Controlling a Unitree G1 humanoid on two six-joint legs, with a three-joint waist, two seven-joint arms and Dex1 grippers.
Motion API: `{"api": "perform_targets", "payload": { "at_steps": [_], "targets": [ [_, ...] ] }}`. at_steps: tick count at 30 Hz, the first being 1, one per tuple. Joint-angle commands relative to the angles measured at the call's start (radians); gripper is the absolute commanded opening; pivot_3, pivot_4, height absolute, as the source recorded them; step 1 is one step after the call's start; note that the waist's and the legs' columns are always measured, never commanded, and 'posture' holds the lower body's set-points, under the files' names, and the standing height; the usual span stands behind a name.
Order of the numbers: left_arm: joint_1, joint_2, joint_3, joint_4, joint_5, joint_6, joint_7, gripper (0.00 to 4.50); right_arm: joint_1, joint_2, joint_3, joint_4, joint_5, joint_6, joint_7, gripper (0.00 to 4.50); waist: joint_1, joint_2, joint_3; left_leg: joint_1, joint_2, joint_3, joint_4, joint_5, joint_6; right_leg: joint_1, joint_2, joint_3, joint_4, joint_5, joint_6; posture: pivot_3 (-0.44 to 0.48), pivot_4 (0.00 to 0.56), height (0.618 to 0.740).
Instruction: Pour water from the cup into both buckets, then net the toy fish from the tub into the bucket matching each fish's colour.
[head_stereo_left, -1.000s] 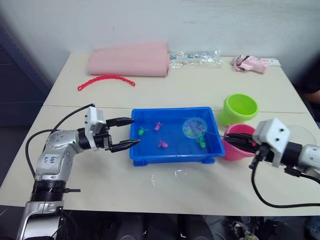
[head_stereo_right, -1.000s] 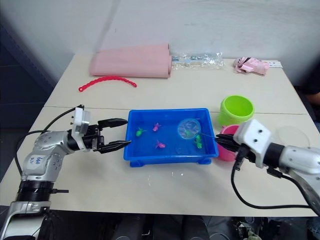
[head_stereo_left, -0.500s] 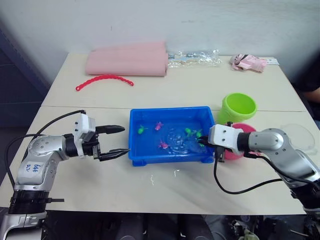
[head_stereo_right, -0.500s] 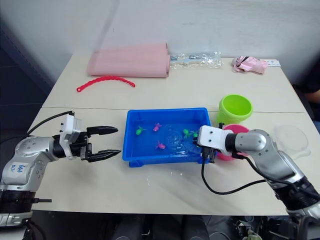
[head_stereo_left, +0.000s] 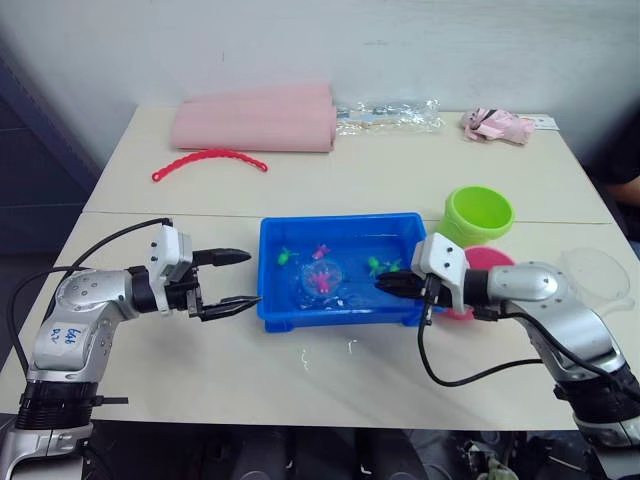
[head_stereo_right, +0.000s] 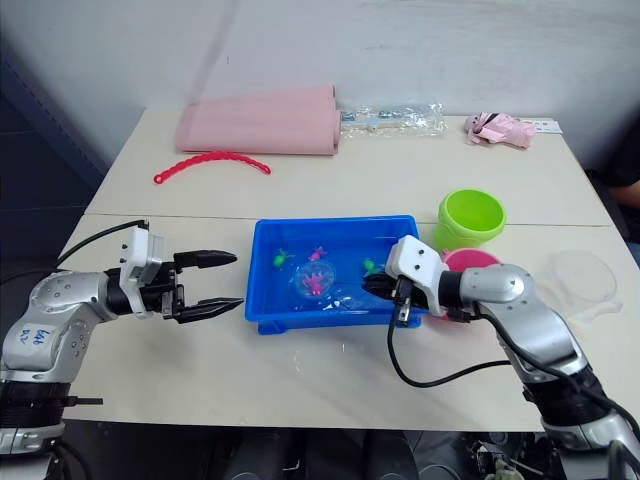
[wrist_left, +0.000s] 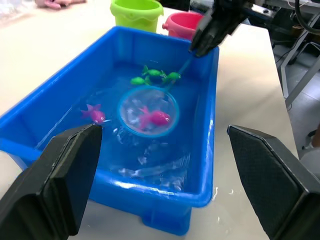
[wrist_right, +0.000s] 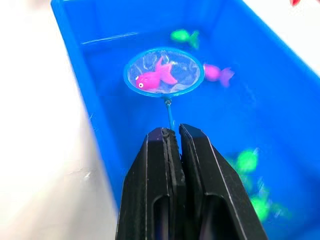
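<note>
Net (wrist_right: 163, 71), a small blue-rimmed mesh hoop on a thin handle, sits low in the shallow bright blue plastic tub (head_stereo_left: 275, 312) with a pink toy fish (wrist_right: 155, 78) inside; lifted tilted or too fast, I judge the fish could slide out short of the pink plastic bucket (head_stereo_left: 496, 259). Right pincer (wrist_right: 171, 132) pinches the handle tight; left pincer (head_stereo_left: 240, 279) gapes wide, empty, beside the tub.

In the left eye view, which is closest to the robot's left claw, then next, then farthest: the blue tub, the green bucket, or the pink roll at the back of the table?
1. The tub, right beside the open left gripper, toward the table's middle.
2. The pink roll, at the table's far edge.
3. The green bucket, past the tub on the robot's right.
</note>
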Motion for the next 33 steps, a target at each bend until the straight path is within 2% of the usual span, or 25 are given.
{"api": "perform_targets", "payload": {
  "at_steps": [1,10,14,21,25,28,33],
  "targets": [
    [-0.026,-0.002,0.005,-0.014,-0.018,-0.006,-0.004,4.36,0.033,-0.022,-0.106,-0.08,0.063,0.01,-0.003,0.0,-0.001,0.0,0.0,0.0,0.0,0.0,0.0,0.0,0.0,0.0,0.0,0.0,0.0,0.0,0.0,0.0,0.15,0.74],
    [-0.143,-0.075,-0.045,0.041,-0.028,0.014,-0.012,4.36,0.24,-0.071,-0.414,-0.164,0.123,-0.055,-0.002,0.0,0.011,0.0,0.0,0.0,-0.001,0.0,0.0,0.0,0.0,0.0,0.0,0.0,0.0,0.0,0.0,0.0,0.15,0.74],
    [-0.213,-0.125,-0.055,0.051,-0.069,0.08,0.004,4.36,0.367,-0.076,-0.607,-0.199,0.16,-0.084,0.019,0.0,0.02,0.0,0.0,0.0,0.0,0.0,0.0,0.0,0.0,0.001,0.001,0.0,0.0,0.0,0.0,0.0,0.15,0.74],
    [-0.276,-0.14,-0.138,0.089,-0.043,0.097,-0.062,4.36,0.618,-0.038,-0.934,-0.196,0.14,-0.195,0.064,0.0,0.027,0.0,0.0,0.001,-0.001,0.001,0.0,0.0,0.0,0.001,0.001,0.0,0.0,0.0,0.0,0.0,0.15,0.74],
    [-0.309,-0.163,-0.171,0.124,-0.031,0.084,-0.082,4.36,0.702,-0.015,-0.997,-0.152,0.082,-0.306,0.064,0.0,0.025,0.0,0.0,0.001,-0.001,0.001,0.001,0.0,0.0,0.002,0.002,0.001,-0.004,0.0,0.0,0.0,0.15,0.74],
    [-0.334,-0.204,-0.195,0.139,-0.025,0.083,-0.081,4.36,0.75,-0.005,-1.0,-0.079,-0.071,-0.525,0.041,0.0,0.025,0.0,0.0,0.002,-0.001,0.001,0.001,0.0,0.0,0.002,0.002,0.002,-0.004,0.0,0.001,0.0,0.15,0.74],
    [-0.342,-0.239,-0.212,0.139,-0.02,0.09,-0.077,4.36,0.76,-0.029,-0.971,0.006,-0.215,-0.772,-0.006,0.0,0.021,0.0,0.0,0.002,-0.001,0.002,-0.001,0.001,-0.001,0.001,0.002,0.003,-0.004,0.0,0.001,0.0,0.15,0.74]
  ]
}}
